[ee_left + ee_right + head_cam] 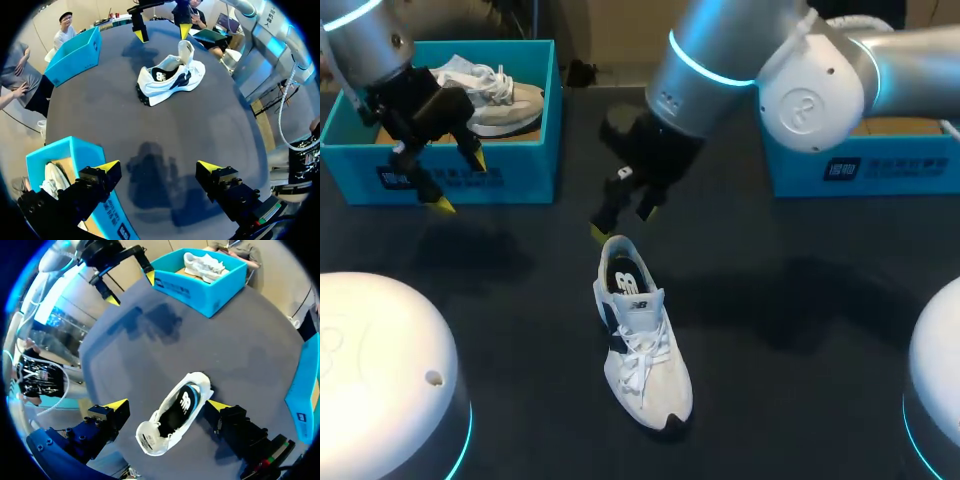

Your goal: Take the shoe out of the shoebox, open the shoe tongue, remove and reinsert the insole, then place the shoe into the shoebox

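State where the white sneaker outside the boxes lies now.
In the head view the white sneaker lies on the table near its middle, heel close by the right gripper, apart from the blue shoebox at the left.

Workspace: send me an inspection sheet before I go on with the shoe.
Surface: dark table.
Job's things: white shoe stands on its sole mid-table, outside both boxes. The blue left box holds a second shoe. The contents of the blue right box are hidden.
Clutter: nothing seen.
End effectors: left end effector open and empty, in front of the left box. Right end effector open, above the shoe's heel end.
Cables: nothing seen on the table.
Surroundings: nothing seen reaching over the table.
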